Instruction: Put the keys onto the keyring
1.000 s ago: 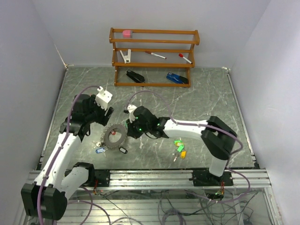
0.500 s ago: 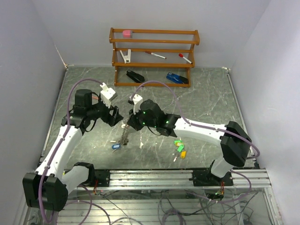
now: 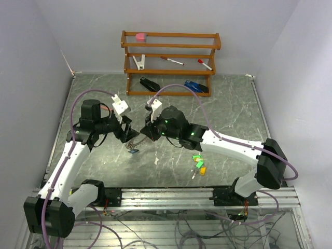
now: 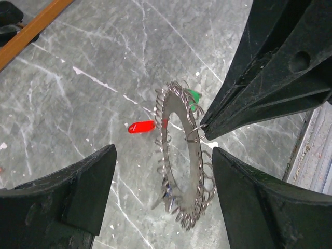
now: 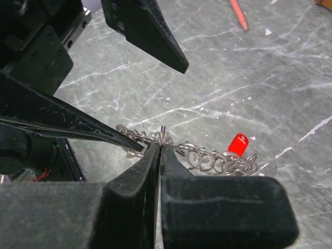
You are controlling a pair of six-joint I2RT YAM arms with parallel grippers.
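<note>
Marbled tabletop [image 3: 228, 109]; keyring [image 4: 184, 176] partly behind right hand [image 5: 160, 150]

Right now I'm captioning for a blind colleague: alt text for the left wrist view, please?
A silvery metal keyring fringed with wire loops is pinched at its rim by the shut black tips of the right pincer, over a grey marble table. The open left pincer frames it, with a red tag and a green tag nearby.

Robot lab test cell: white enclosure walls [image 3: 31, 62], aluminium base rail [image 3: 166, 195], loose cables [image 3: 192, 228] underneath.
</note>
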